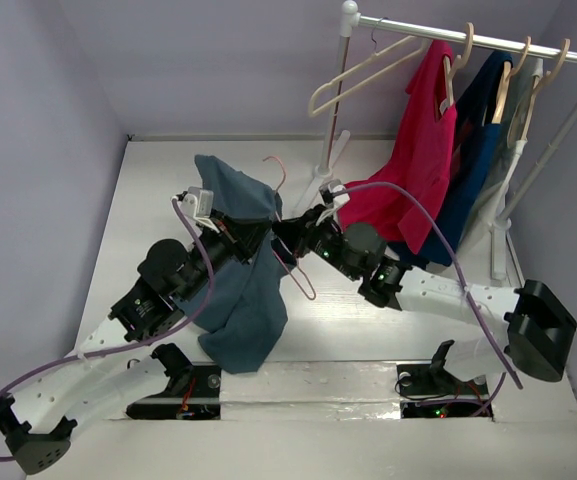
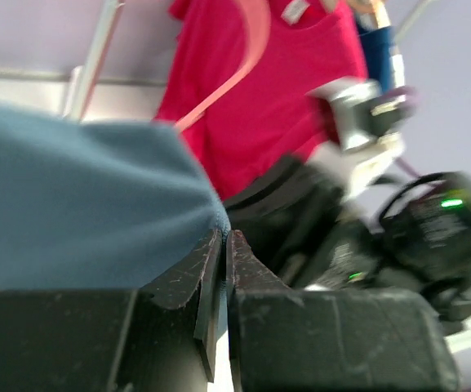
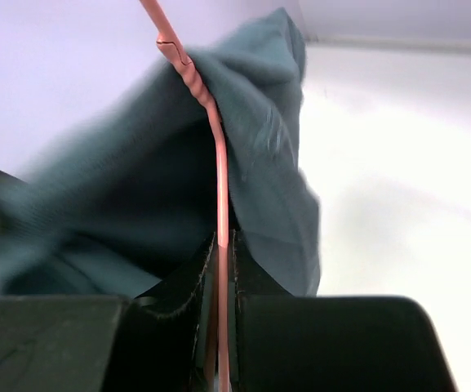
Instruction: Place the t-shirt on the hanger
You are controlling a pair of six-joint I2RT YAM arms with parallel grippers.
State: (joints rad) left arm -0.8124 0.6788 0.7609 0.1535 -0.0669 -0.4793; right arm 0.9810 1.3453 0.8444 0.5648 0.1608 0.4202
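White table [image 1: 148, 190], centre: t-shirt [image 1: 243, 300] pinched by left gripper [image 2: 225, 235], hanger [image 3: 219, 180] clamped by right gripper [image 3: 223, 245]. Threading likely in hand; hanger end to be guided inside t-shirt.

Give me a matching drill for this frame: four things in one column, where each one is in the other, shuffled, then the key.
1 blue-grey t-shirt
2 pink hanger
3 red t-shirt
4 cream hanger

A bare on the rail
B clamped in right gripper
C pinched by left gripper
D on a wooden hanger

Pairs: 1-C, 2-B, 3-D, 4-A
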